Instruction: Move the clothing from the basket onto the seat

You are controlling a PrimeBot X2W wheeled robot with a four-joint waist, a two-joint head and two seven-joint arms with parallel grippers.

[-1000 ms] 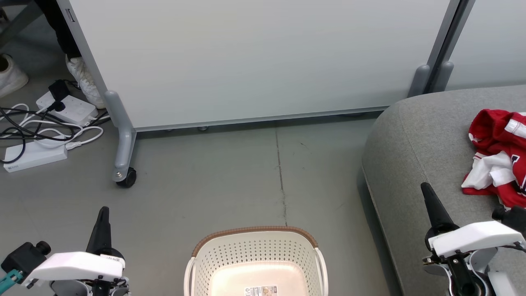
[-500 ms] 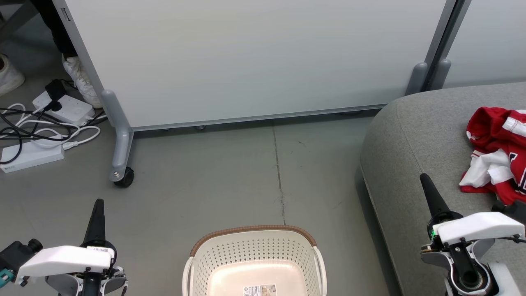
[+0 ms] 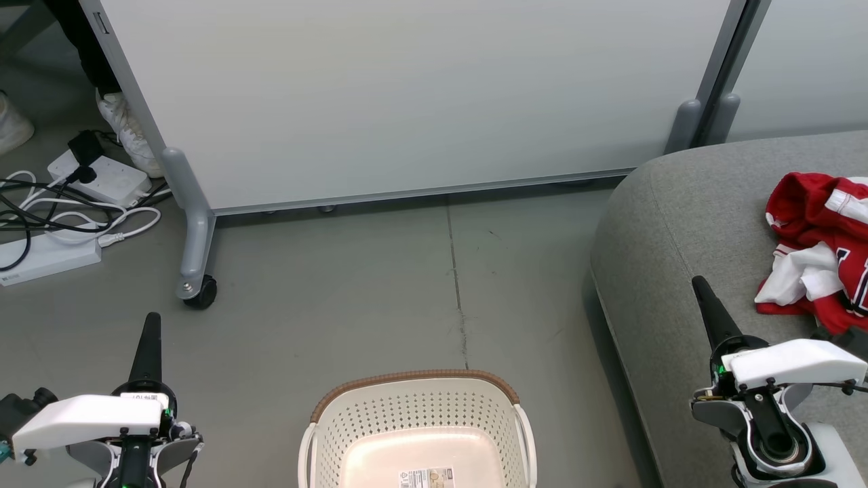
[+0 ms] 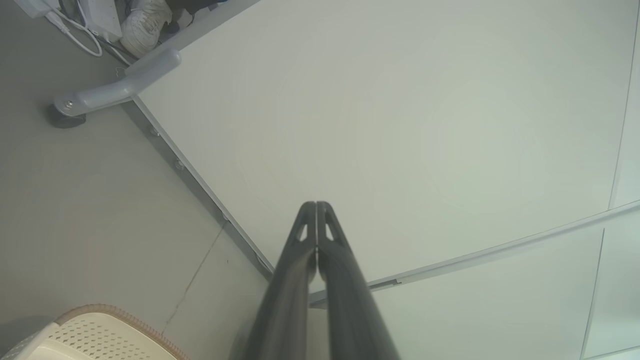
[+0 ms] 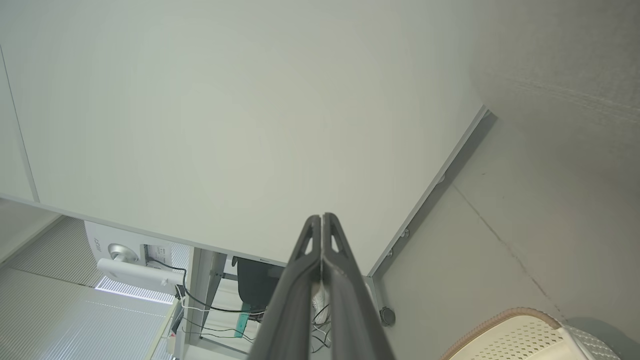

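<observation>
The clothing (image 3: 817, 251) lies in a crumpled red and white heap at the right edge of the head view. It rests on top of the grey seat (image 3: 678, 230), which fills the right side of that frame from the middle down. Part of the heap runs off the frame, and a dark letter shows on the red cloth at the edge.

The basket (image 3: 413, 375) stands on the floor (image 3: 339, 298) at the bottom centre, well apart from the clothing and just left of the seat's front corner. Its brown rim curves across the top, and its pale bottom shows a small printed label. A corner of the basket (image 4: 100, 325) also sits at the lower left of the left wrist view, and another corner (image 5: 515, 335) at the lower right of the right wrist view.

The left gripper (image 3: 150, 318) is at the lower left of the head view, over bare floor, holding nothing. In its own wrist view the left gripper (image 4: 316, 205) has both fingers pressed together. The right gripper (image 3: 697, 281) is at the lower right, over the seat's front edge, just left of the clothing and not touching it. The right gripper (image 5: 321, 217) is likewise pressed together with nothing between the fingers.

A white partition panel (image 3: 407, 95) spans the top of the head view. Its grey foot ends in a caster wheel (image 3: 202, 293) at centre left. Power strips and cables (image 3: 68, 203) lie at the far left, with a white shoe (image 3: 125, 132) above them.
</observation>
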